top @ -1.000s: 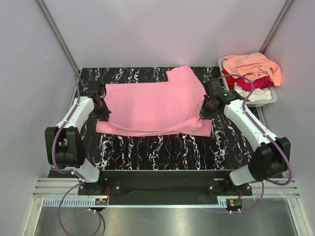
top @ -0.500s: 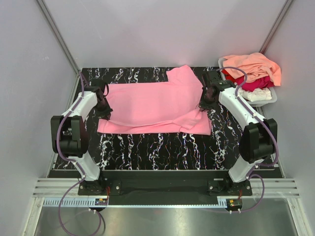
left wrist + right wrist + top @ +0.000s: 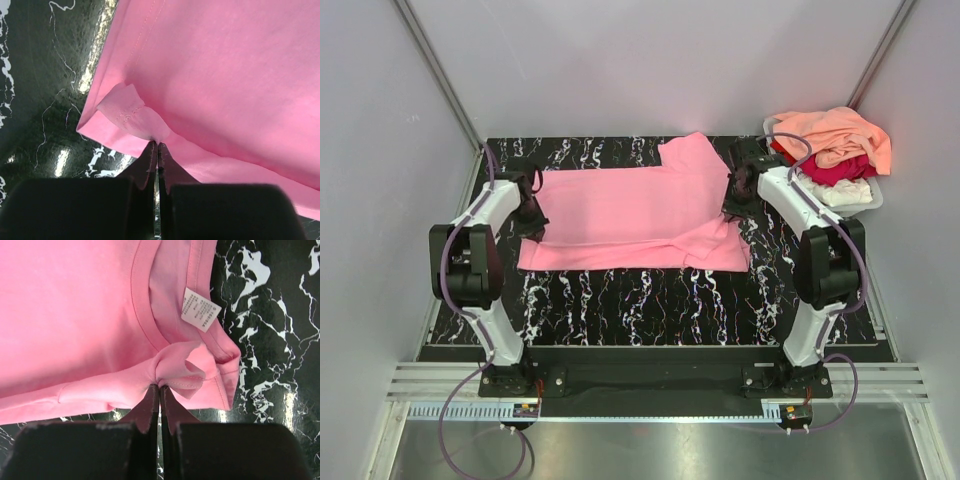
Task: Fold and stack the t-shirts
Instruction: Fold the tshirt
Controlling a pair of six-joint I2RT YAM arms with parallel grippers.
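Ends of the pink t-shirt [image 3: 620, 215], pinched by left fingers [image 3: 146, 167] and right fingers [image 3: 149, 407], now sit nearer twelve o'clock.

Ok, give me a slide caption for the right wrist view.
Right gripper shut on the pink t-shirt beside its collar, white neck label showing.

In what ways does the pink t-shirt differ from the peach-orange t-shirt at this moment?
The pink t-shirt lies spread out on the table; the peach-orange t-shirt is crumpled in the tub. The left end effector and the right end effector are each shut on an edge of the pink t-shirt; nothing touches the peach-orange t-shirt. Both are plain cloth of a single colour.
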